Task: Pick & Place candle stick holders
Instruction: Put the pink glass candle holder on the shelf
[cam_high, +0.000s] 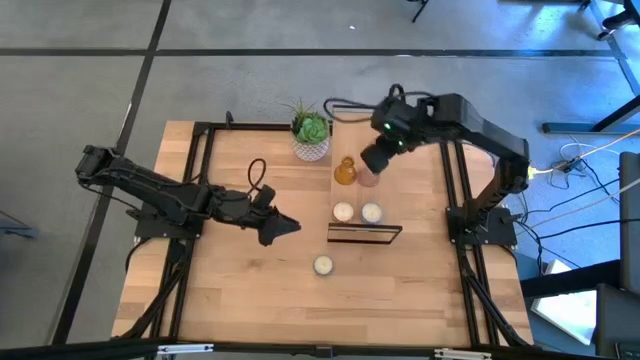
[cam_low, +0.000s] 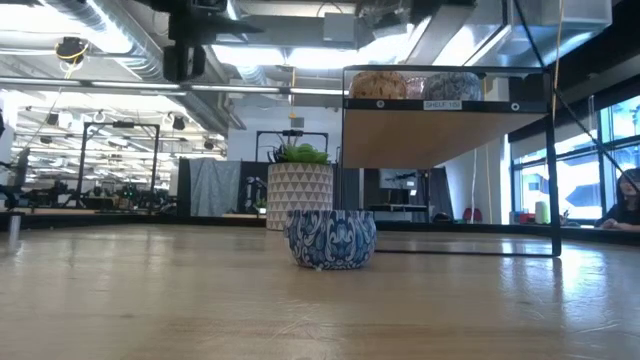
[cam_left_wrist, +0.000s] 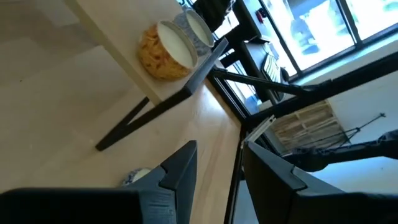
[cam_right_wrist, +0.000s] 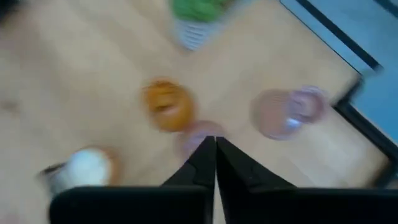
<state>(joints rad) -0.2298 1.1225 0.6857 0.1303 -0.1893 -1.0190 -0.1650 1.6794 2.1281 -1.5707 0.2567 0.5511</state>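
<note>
right pincer (cam_right_wrist: 215, 144): fingers together, nothing between them, above worktop (cam_high: 240, 300) just beside amber holder (cam_high: 345, 172) | pink holder (cam_right_wrist: 289, 112) lies tipped near amber holder, second pink one (cam_right_wrist: 200, 135) under fingertips | plant (cam_high: 311, 135) behind amber holder | left pincer (cam_high: 284, 228): fingers apart, empty, well left of amber holder
</note>
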